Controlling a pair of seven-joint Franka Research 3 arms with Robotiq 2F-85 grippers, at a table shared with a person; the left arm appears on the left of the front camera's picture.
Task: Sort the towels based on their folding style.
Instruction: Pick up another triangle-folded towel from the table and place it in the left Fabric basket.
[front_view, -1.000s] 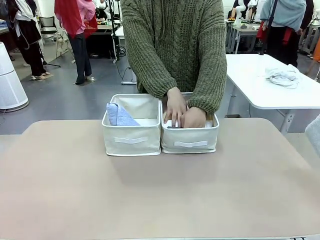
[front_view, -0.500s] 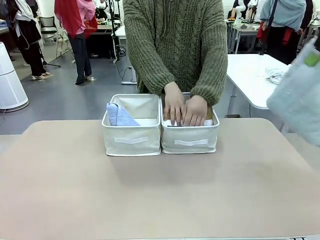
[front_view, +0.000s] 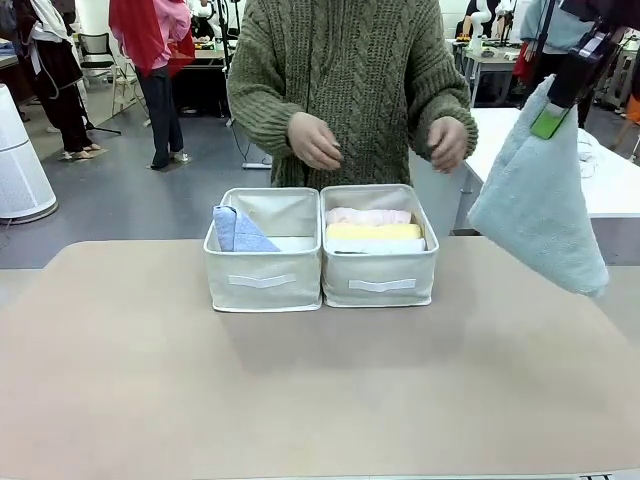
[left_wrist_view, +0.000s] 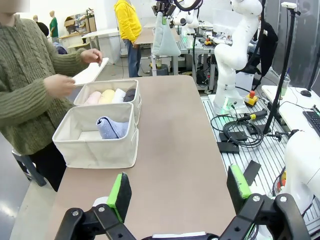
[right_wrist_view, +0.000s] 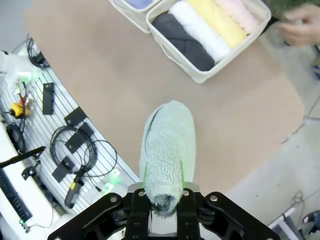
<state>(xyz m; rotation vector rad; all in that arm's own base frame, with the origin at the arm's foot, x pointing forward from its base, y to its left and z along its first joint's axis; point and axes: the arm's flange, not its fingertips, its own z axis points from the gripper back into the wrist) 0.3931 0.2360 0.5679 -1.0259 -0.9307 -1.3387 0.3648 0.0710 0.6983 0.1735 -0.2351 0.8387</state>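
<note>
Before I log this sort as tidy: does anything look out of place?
Nothing stands out. The rolled towels lie side by side in one bin, the blue cone sits in the other bin, and the right tool holds a pale cone towel above the table.

Right gripper (right_wrist_view: 164, 199): at six o'clock, jaws clamped tight on the top of a pale blue-green towel (right_wrist_view: 167, 150), which hangs down over the table's edge.
Table (right_wrist_view: 115, 75): tan top, filling the middle.
Bin (right_wrist_view: 200, 77): beige, up at one o'clock, with four rolled towels side by side – dark grey (right_wrist_view: 182, 41), white (right_wrist_view: 198, 31), yellow (right_wrist_view: 217, 21), pink (right_wrist_view: 240, 14).
Second bin (right_wrist_view: 131, 11): at twelve o'clock, touching the first, something blue inside.
Person's hand (right_wrist_view: 300, 30): at two o'clock, beyond the bin.
Cables (right_wrist_view: 75, 150): at eight o'clock, on the grooved platform.
</note>
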